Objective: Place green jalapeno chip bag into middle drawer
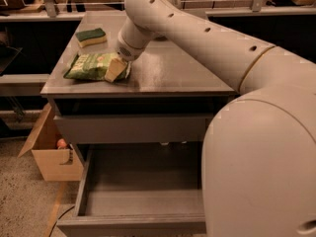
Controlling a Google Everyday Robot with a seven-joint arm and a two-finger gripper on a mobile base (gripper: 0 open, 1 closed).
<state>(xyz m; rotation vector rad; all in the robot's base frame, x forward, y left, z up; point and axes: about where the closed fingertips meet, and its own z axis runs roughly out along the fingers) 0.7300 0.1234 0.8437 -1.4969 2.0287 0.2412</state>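
The green jalapeno chip bag (90, 66) lies flat on the grey cabinet top (173, 73), near its front left corner. My gripper (116, 69) is down at the bag's right end and touches it. The arm reaches in from the right across the top. The middle drawer (143, 201) stands pulled out below, its flat grey floor bare. My arm's big near segment hides the drawer's right part.
A green-topped yellow sponge (91, 36) sits behind the bag on the top. A closed grey drawer front (133, 128) lies between the top and the open drawer. An open cardboard box (49, 157) stands on the floor at the left.
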